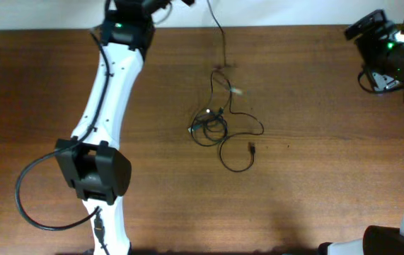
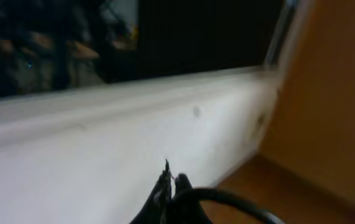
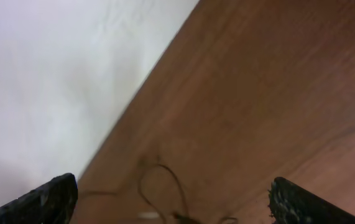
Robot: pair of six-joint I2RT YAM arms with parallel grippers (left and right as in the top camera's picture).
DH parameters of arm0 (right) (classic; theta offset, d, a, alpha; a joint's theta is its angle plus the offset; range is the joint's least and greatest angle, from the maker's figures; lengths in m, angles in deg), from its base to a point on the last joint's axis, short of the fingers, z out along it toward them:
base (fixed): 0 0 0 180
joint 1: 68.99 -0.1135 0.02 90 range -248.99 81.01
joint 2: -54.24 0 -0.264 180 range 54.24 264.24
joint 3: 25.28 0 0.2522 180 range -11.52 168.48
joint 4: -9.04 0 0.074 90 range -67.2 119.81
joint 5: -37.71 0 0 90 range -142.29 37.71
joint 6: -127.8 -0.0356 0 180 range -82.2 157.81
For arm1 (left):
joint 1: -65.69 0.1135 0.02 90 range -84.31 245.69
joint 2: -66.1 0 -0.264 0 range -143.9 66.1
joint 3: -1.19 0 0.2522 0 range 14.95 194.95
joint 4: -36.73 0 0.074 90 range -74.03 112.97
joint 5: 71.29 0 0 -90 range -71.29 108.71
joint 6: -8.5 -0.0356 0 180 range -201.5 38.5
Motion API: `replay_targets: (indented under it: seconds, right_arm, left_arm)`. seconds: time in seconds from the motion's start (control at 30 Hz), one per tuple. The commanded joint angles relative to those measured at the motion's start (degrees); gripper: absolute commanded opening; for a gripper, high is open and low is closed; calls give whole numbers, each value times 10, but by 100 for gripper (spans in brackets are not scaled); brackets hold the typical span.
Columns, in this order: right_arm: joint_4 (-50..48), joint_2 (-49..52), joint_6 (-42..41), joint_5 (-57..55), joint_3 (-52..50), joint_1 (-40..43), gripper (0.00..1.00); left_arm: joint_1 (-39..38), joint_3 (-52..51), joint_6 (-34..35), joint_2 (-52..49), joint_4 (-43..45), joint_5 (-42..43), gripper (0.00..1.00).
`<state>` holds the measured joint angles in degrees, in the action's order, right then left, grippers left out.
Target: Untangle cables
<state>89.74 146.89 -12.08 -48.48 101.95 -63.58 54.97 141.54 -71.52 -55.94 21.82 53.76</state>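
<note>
A tangle of thin black cables (image 1: 212, 127) lies mid-table, with a white connector (image 1: 236, 91) and a loose loop ending in a small black plug (image 1: 252, 148). One strand (image 1: 222, 39) runs from the tangle up off the far edge toward my left gripper (image 1: 179, 2), which is raised beyond the table's far side. In the left wrist view the left gripper (image 2: 168, 186) has its fingers pressed together on a thin wire. My right gripper (image 1: 363, 28) is at the far right, open and empty. In the right wrist view its jaws (image 3: 177, 208) are spread wide, with cable loops (image 3: 165, 183) blurred beyond them.
The wooden table (image 1: 315, 177) ends at a white wall or surface (image 1: 293, 10) along the far side. The left arm (image 1: 106, 106) stretches across the table's left part, with its own thick black hose (image 1: 28, 205) looping at the near left.
</note>
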Motion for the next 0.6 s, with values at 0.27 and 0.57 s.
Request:
replay_targets:
  seconds: [0.27,0.57]
  right_arm:
    - [77,23,80,-3,3,-10,98]
    - [72,57,110,46,3,-54,98]
  left_arm:
    - [199,8,146,5,-151,-134,0]
    - [322,7,-64,-30,-373,-415,6]
